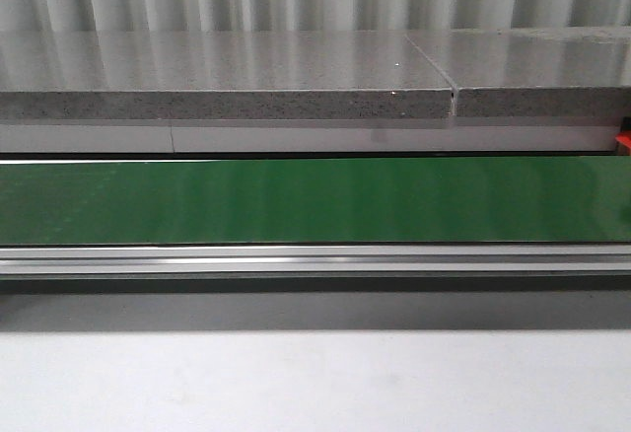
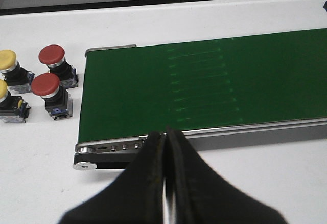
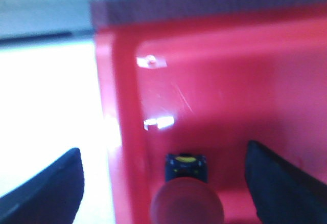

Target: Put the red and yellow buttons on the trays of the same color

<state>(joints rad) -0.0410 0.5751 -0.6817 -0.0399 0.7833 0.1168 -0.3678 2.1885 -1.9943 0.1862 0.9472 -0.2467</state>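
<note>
Right wrist view shows my right gripper (image 3: 163, 183) spread wide over the red tray (image 3: 230, 91), with a red button (image 3: 186, 203) sitting between my two fingers, touching neither as far as the blurred picture lets me judge. So that hand is released, and the button appears to rest on the tray floor close beside the tray's wall. The risk I see here is a clumsy retreat: if I pull away at a slant, one finger could clip the button's cap and tip it, or catch the tray wall and drag the tray. A straight rise should avoid that. My left gripper (image 2: 166, 183) is clenched with nothing in it, the two fingers pressed together just short of the near edge of the green conveyor belt (image 2: 204, 86). Beyond the belt's end, off to one side of those closed fingers, four buttons wait on the white table (image 2: 41, 173): two more red buttons (image 2: 46, 85) (image 2: 52, 55) and two yellow buttons (image 2: 7, 59) (image 2: 2, 91), standing close together. That crowding is the other hazard; closing on one could knock its neighbour over. Front view shows the belt and a bit of something red at the right edge, no yellow tray.
</note>
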